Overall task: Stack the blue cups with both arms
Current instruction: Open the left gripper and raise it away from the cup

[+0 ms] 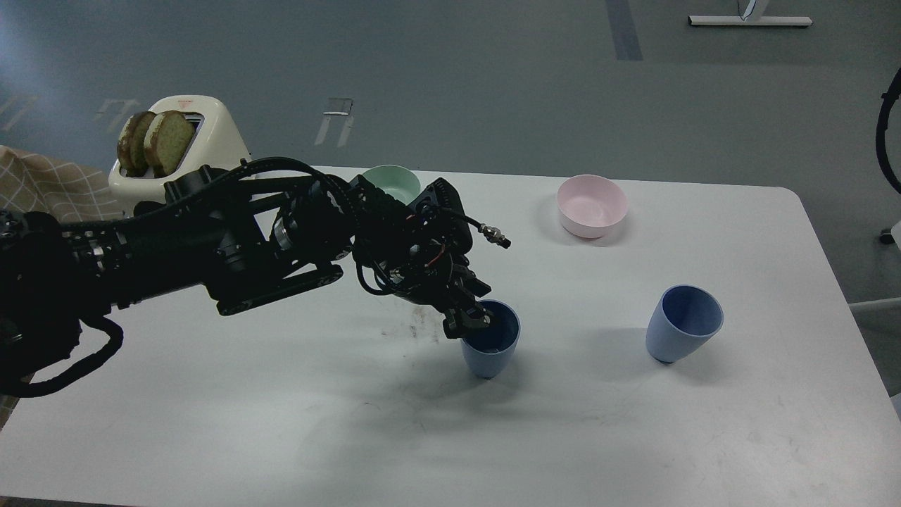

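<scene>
One blue cup (493, 352) stands near the middle of the white table (633, 436). My left gripper (473, 320) comes in from the left and opens at the cup's rim, letting go of the cup. The second blue cup (681, 325) stands apart to the right, upright, with its mouth facing up. My left arm (211, 246) stretches across the left half of the table. My right gripper is out of view.
A mint-green bowl (391, 180) sits behind my left wrist, partly hidden. A pink bowl (591, 205) is at the back right. A cream toaster (204, 141) with bread slices stands at the back left. A black cable (885, 134) loops at the right edge.
</scene>
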### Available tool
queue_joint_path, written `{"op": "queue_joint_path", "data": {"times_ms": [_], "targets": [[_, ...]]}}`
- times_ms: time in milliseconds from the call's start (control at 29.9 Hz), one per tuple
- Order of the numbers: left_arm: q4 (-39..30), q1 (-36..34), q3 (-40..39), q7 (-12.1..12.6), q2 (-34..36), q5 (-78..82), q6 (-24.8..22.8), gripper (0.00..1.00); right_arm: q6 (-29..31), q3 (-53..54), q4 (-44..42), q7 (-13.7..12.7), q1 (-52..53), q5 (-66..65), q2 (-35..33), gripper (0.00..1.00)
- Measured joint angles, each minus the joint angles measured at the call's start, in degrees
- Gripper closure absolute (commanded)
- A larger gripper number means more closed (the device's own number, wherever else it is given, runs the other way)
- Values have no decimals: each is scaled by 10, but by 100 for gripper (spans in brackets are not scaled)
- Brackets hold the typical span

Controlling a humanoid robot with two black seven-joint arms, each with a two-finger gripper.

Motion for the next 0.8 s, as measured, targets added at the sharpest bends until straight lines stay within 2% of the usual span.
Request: {"op": "queue_joint_path", "data": {"times_ms": [201,368,468,635,803], "targets": [[-6,-47,-14,0,26,-56,0,7,0,0,-6,0,1,0,-4,0],[3,-107,-30,0,71,-228,0,5,0,0,-5,0,-3,1,-26,0],[20,-119,-60,0,98,-310,0,5,0,-1,-1,-1,-8,1,-44,0],[93,-108,-145,0,124,-444,0,4,0,-18,22,-2,-22,1,-99,0],[163,-86,-186,0,133,-608,0,4,0,-40,67,-2,-58,-12,-164,0]]}}
